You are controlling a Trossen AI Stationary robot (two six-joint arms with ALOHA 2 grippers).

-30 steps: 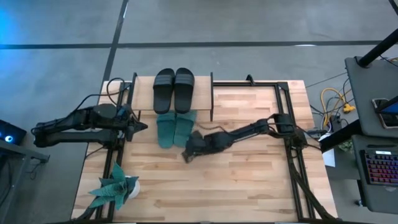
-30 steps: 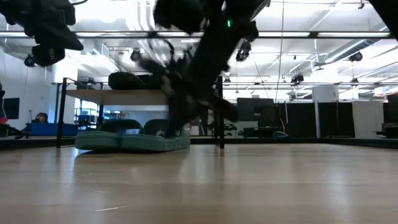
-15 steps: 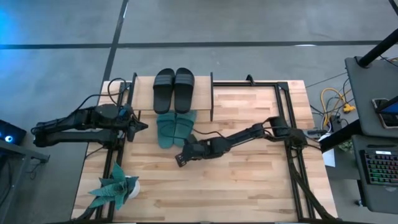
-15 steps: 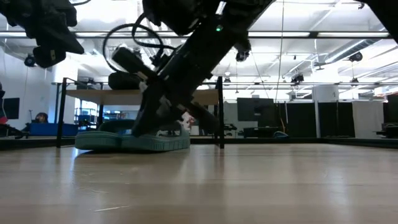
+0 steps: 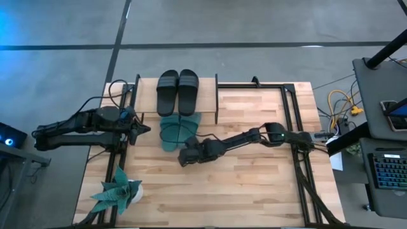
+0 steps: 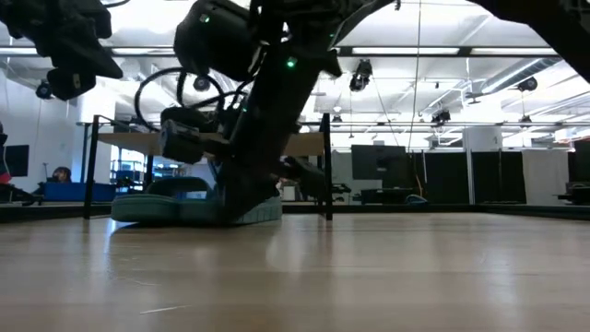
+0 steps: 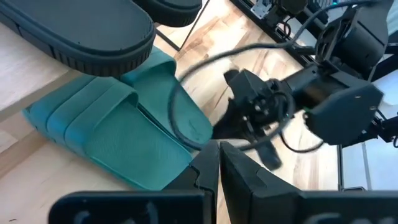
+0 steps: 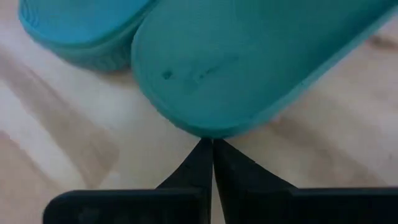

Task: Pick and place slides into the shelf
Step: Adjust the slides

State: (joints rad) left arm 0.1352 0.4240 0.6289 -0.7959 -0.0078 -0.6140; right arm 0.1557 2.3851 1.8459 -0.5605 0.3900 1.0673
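Note:
The black slides point(image 5: 178, 90) lie side by side, soles down, on the shelf's top board point(image 5: 206, 95) at the table's far edge. The teal slides point(image 5: 177, 131) lie soles down on the table, their toe ends under that board and their heels toward the near edge; they also show in the low view point(image 6: 175, 208). My right gripper point(image 5: 184, 156) is shut and low at the teal heels, also seen in its wrist view point(image 8: 208, 144). My left gripper point(image 5: 144, 130) is shut and empty, held left of the teal slides. My right gripper's shut fingertips point(image 8: 200, 151) stand against the rounded heel edge point(image 8: 205, 132) of the teal slide nearer the table's right. They come steeply down from the table's right side. The slide lies flat on the table.
A green plant point(image 5: 118, 193) stands at the table's near left corner. The shelf's thin black legs point(image 6: 327, 166) stand on either side of the teal slides. Bare wood lies across the table's near and right parts. Cables run along the table's right rail point(image 5: 299, 143).
My right gripper has come down to the tabletop and gone toward the table's left, ending at the heels of the teal slides; it has turned as it went.

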